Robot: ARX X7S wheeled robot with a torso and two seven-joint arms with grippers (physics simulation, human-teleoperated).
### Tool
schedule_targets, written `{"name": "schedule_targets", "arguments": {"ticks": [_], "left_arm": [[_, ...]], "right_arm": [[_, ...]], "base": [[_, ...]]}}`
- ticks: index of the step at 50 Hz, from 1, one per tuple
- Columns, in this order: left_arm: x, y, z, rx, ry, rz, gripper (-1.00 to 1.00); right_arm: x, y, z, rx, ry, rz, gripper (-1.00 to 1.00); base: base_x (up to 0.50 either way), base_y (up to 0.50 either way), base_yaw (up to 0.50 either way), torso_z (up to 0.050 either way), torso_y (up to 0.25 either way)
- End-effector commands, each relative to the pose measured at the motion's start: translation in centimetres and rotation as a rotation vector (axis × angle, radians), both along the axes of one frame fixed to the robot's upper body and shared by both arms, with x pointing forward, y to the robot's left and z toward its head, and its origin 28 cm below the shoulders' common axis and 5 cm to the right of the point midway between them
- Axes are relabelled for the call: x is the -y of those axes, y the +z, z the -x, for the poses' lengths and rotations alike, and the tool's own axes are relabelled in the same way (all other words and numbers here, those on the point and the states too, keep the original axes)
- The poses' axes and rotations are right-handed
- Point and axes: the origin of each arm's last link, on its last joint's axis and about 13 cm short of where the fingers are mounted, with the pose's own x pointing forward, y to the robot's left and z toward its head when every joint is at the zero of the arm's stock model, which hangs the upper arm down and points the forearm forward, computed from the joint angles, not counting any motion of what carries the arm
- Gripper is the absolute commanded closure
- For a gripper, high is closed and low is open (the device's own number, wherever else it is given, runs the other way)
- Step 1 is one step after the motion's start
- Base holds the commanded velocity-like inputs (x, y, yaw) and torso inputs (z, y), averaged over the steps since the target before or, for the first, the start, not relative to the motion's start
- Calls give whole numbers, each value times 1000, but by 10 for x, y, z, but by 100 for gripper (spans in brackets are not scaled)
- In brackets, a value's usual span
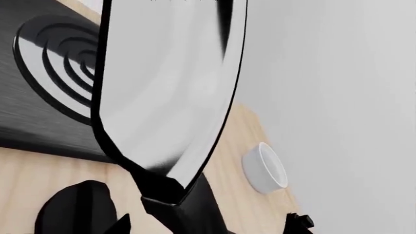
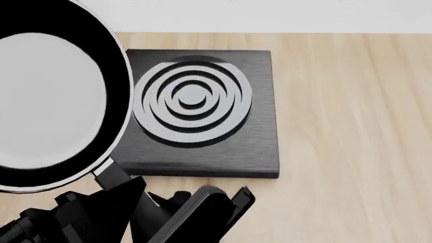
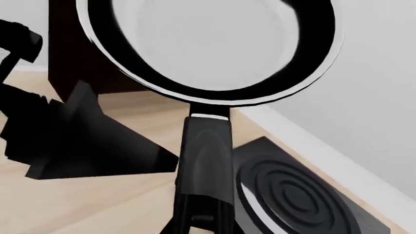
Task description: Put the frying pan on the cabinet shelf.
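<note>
Fingers' closure unclear; only the right wrist view shows the frying pan [image 3: 208, 44] before the cabinet shelf [image 3: 68, 58].

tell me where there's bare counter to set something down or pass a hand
Free: the wooden counter right of the hob, out to the back wall. Crowded: the near-left corner, where the frying pan hangs above the dark arm parts; a white pot stands near the wall.

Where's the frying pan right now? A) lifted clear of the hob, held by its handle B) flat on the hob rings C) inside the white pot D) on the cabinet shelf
A: in the head view the frying pan sits high beside the hob, whose rings are bare, and the right wrist view shows its handle running down into a gripper.
</note>
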Motion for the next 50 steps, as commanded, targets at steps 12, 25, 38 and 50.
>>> {"name": "schedule_targets", "arguments": {"ticks": [12, 25, 38, 50], "left_arm": [[0, 1, -1, -13, 10, 42, -100], [-4, 4, -3, -56, 60, 111, 100], [-7, 2, -5, -60, 81, 127, 100], [-9, 6, -20, -66, 149, 84, 100]], "right_arm": [[-1, 12, 9, 82, 33, -20, 100], [1, 9, 7, 70, 5, -36, 100], [2, 7, 9, 66, 1, -32, 100], [1, 3, 12, 64, -16, -49, -100]], "base": [[0, 0, 0, 0, 2], [0, 0, 0, 1, 2], [0, 0, 0, 1, 1], [1, 0, 0, 0, 2]]}}
